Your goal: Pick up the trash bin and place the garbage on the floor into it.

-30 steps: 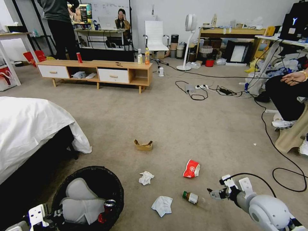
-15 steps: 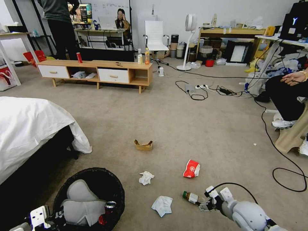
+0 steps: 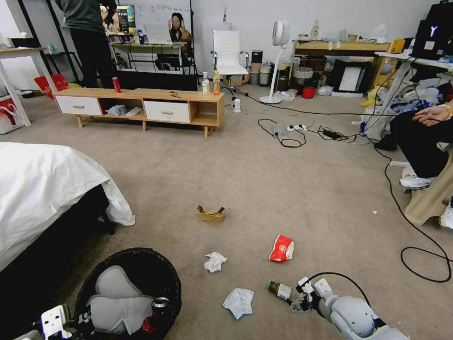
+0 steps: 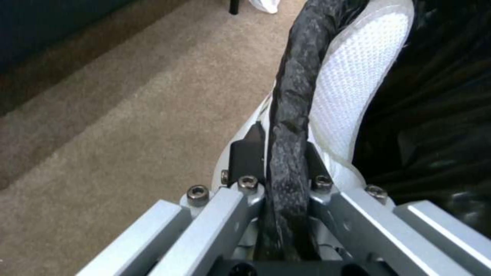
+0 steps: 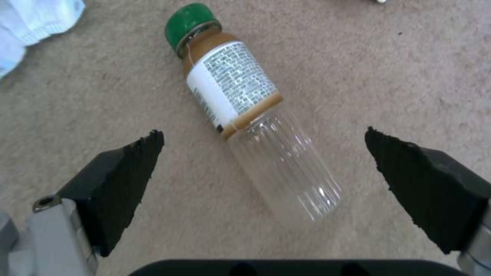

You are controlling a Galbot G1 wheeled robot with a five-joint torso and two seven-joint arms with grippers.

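Right tool (image 3: 298, 302), at the lower right of the head view, hangs spread wide just over the clear plastic bottle (image 5: 251, 115), its black pads (image 5: 122, 180) flanking the ribbed body without touching; I'd say the step in hand is picking this bottle off the floor (image 3: 264, 189), and the next move calls for dropping lower and closing across the body. Left tool (image 4: 286, 184) is clenched on the rolled black rim of the trash bin (image 3: 141, 264) at the lower left, which already holds a red can (image 3: 155, 314) and pale cloth
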